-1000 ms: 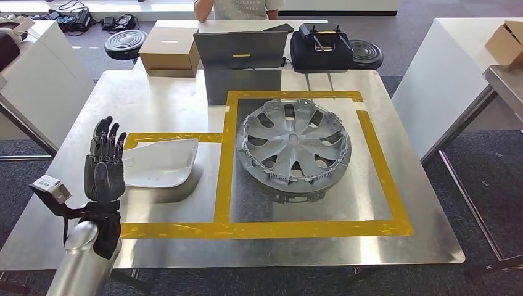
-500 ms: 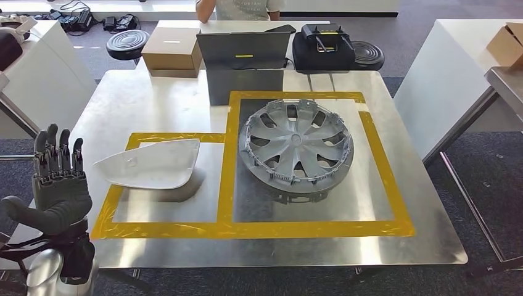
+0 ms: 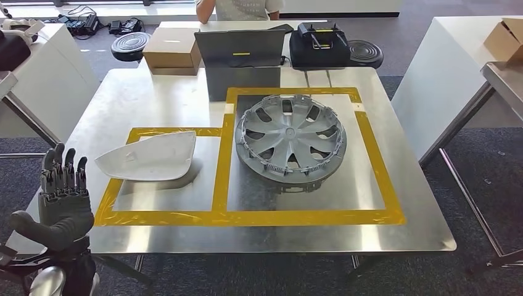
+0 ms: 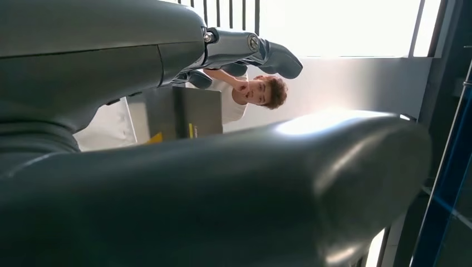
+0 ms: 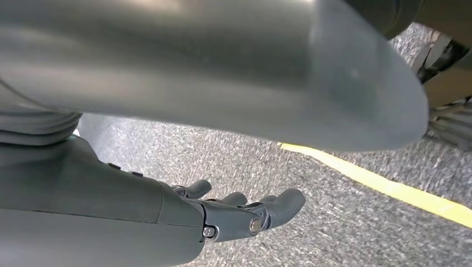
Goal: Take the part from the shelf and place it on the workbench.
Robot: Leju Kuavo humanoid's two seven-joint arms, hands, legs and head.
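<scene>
Grey carpet floor (image 3: 481, 185); white side tables (image 3: 444, 68) flanking; black round stools (image 3: 129, 44) beyond; bright daylight.

The right hand (image 5: 234, 214) hangs empty, fingers loosely apart, above grey carpet (image 5: 311, 183) crossed by a yellow line (image 5: 389, 189).

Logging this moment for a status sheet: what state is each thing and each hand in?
Mirror cover: lying on the workbench, inside the small taped box, not held.
Hubcap: lying flat inside the large taped box.
Laptop: open, screen facing away.
Left hand: open, fingers up, beside the table corner, holding nothing.
Right hand: open, hanging over the floor, holding nothing.
</scene>
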